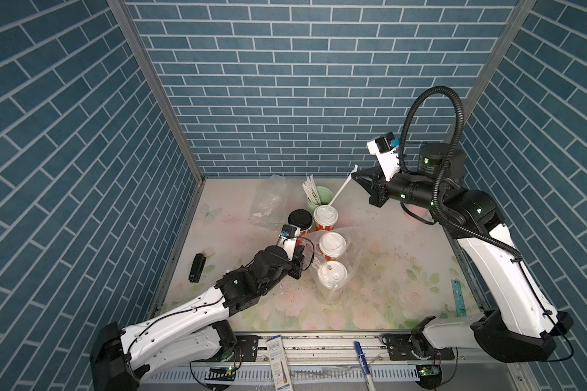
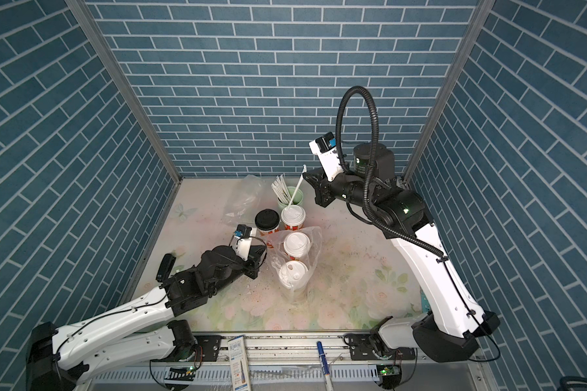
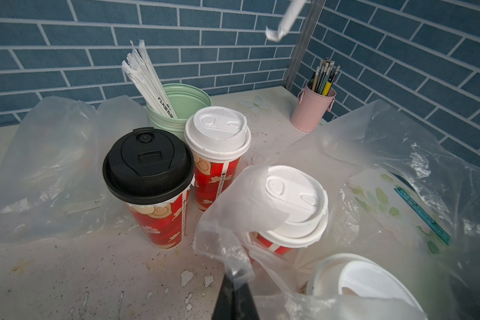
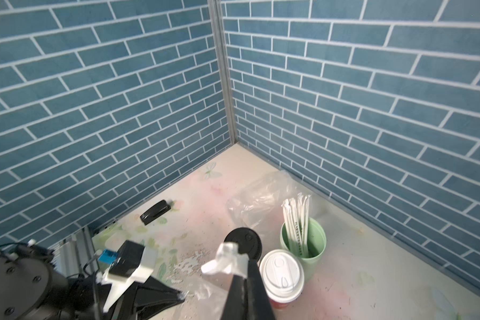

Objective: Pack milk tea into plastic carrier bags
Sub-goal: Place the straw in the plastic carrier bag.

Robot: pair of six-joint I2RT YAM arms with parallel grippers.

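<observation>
- Right end effector (image 1: 356, 175): I'm clamping a wrapped straw (image 1: 340, 189), long axis slanting down-left.
- Left end effector (image 3: 234, 277): I'm pinching the carrier bag (image 1: 351, 260) by its rim; two milk teas (image 1: 332, 244) inside, centre frame, below-left of the straw.

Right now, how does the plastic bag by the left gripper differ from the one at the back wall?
The near plastic bag holds two white-lidded cups; the back plastic bag holds none. The near bag's rim is pinched in the shut left gripper; the back bag lies loose on the table. Both are thin, clear and crinkly.
</observation>
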